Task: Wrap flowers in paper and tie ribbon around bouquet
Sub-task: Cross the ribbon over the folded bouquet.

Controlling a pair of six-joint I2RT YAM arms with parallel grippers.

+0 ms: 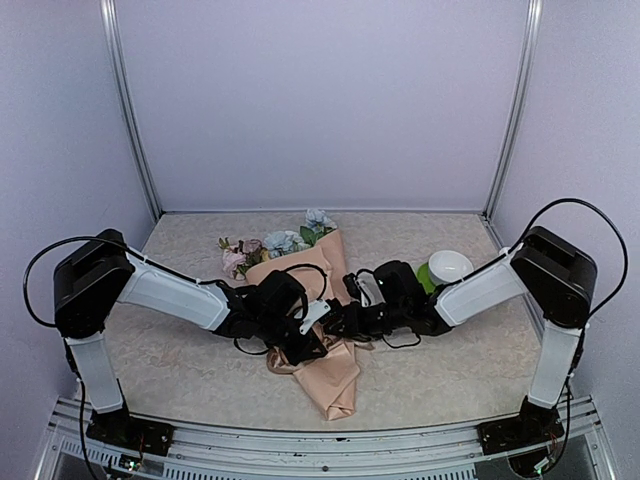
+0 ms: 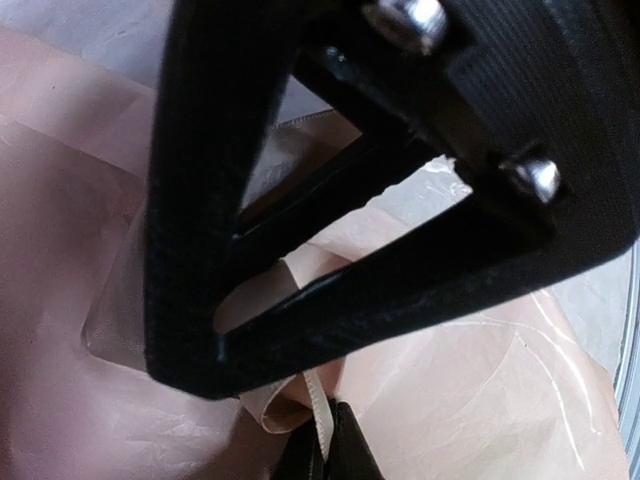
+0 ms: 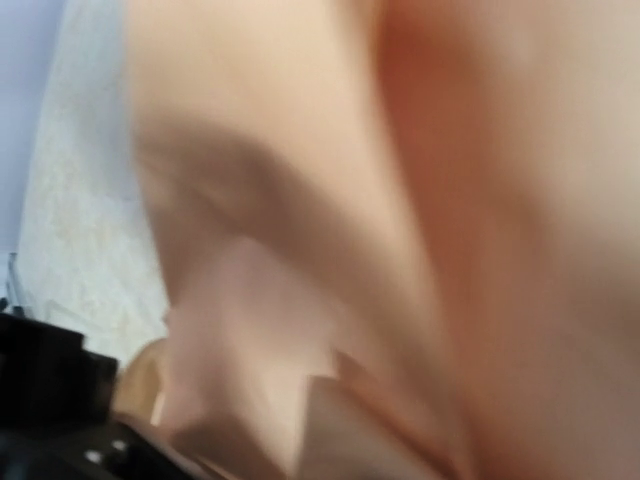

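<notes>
Beneath the two meeting tools, the peach-pink paper-cone bouquet [image 1: 336,385] lies blooms far, pointed tail near, its waist between the clenched left gripper [image 1: 312,322], beside the narrow beige fabric ribbon [image 2: 312,405], and the right gripper [image 1: 347,320], whose grip cannot be told.

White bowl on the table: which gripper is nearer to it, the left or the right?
Right. The right gripper is over the middle of the bouquet, left of the white bowl; the left gripper is just to its left, also over the bouquet's middle.
</notes>
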